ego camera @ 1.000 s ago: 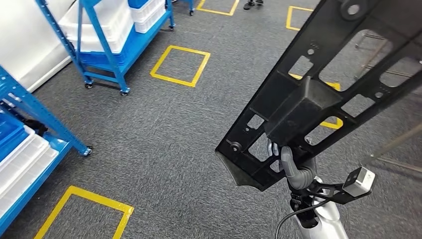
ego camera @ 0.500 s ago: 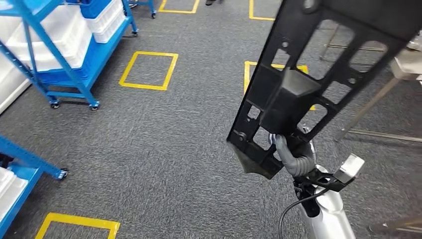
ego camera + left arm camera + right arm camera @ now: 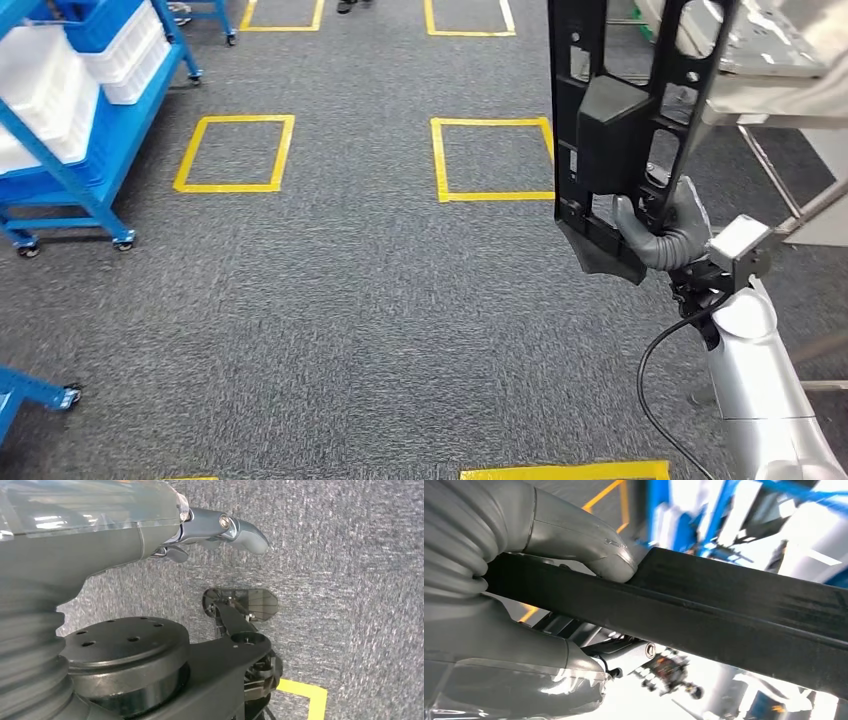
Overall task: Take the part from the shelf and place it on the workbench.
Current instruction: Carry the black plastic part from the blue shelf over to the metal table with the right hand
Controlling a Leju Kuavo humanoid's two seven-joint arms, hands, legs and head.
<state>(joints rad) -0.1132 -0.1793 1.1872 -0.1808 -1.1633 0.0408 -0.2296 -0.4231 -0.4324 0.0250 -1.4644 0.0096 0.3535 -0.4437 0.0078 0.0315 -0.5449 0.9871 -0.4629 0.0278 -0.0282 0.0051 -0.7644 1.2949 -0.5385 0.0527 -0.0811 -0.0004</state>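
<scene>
Blue wheeled shelving with white plastic bins stood at the far left, across grey carpet marked with yellow taped squares. The left hand hung over the floor, fingers loosely apart, holding nothing. Further right, the right hand clamped the long black perforated plastic part near its lower end, upright beside the metal workbench. Carrying was underway; next, lowering it flat onto the bench. Since 1 second earlier, the view had swung right, bringing the workbench in.

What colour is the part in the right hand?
Black, plain matte; the part shows best in the head view.
</scene>
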